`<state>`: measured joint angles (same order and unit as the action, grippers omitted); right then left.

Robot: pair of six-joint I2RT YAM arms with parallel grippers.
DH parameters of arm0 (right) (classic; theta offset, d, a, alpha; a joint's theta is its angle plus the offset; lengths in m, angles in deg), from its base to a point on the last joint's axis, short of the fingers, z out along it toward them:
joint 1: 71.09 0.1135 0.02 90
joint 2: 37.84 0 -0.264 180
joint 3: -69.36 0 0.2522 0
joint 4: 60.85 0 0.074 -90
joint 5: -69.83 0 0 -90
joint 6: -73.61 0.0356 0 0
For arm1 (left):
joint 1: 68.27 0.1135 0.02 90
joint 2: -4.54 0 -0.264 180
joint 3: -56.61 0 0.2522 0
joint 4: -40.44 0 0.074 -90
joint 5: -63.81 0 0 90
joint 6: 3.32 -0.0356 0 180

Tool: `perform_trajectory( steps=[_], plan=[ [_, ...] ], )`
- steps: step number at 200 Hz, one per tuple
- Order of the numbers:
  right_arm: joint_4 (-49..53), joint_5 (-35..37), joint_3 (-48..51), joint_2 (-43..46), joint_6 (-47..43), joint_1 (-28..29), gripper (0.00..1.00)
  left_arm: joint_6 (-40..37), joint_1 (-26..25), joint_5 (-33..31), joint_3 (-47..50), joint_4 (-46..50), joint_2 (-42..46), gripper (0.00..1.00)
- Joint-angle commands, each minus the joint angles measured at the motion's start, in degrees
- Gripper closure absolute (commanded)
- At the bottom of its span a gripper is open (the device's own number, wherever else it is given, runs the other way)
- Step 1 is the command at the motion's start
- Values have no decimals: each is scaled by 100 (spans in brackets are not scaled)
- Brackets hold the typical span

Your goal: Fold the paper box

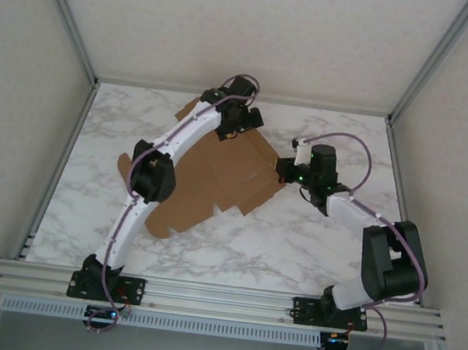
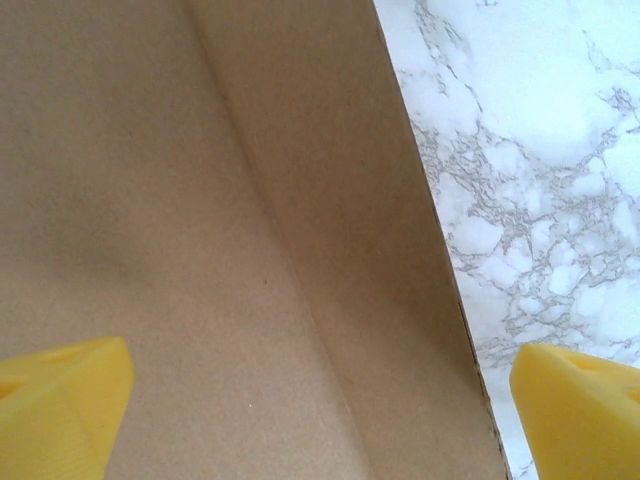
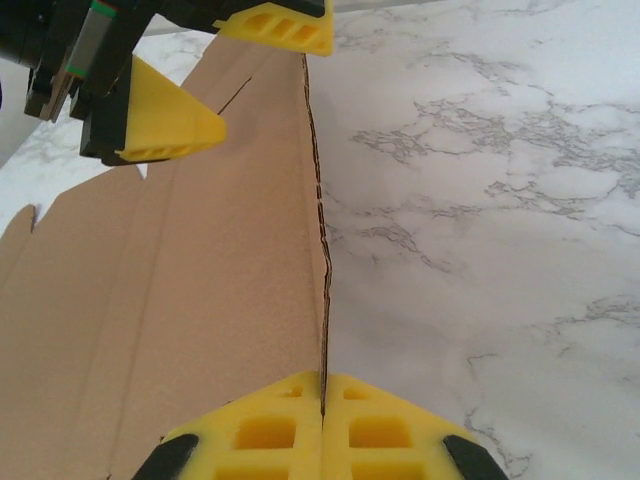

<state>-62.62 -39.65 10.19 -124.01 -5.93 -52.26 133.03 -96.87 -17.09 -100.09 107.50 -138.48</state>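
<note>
1. Across the upper middle of the overhead frame, the paper box (image 1: 225, 178) lies as a flat brown sheet on the marble counter (image 1: 310, 253). Its long axis appears to slant from lower left to upper right. The left claw (image 1: 239, 123) hangs over the sheet's top corner. The right claw (image 1: 284, 171) meets the sheet's right edge near centre frame.
2. Left wrist view: the left claw (image 2: 320, 420) is spread wide and holds nothing, with one yellow finger (image 2: 60, 405) in each lower corner. Cardboard covers the left of the frame. A raised flap's edge runs from top centre to lower right, close beside the right-hand finger, with bare counter beyond it.
3. Right wrist view: the right claw (image 3: 322, 405), at bottom centre, is pinched closed on the cardboard edge, which runs straight up the frame. At upper left, the left claw (image 3: 270, 85) gapes astride the far end of that edge. By my judgement, the left claw is placed to close on the flap between its fingers.
</note>
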Motion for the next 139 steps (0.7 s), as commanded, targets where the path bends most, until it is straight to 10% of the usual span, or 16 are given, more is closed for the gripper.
perform_trajectory(
  steps=[1, 64, 139],
  plan=[
    [100, 285, -38, 233, -293, 83, 97, 7, 46, -109, -191, 135, -142, 7],
    [282, 643, -66, 515, -545, 355, 97, -12, 113, 54, -202, -225, -233, 24],
    [410, 849, -140, 579, -577, 517, 95, -31, 188, 195, -194, -390, -314, 77]
  ],
)
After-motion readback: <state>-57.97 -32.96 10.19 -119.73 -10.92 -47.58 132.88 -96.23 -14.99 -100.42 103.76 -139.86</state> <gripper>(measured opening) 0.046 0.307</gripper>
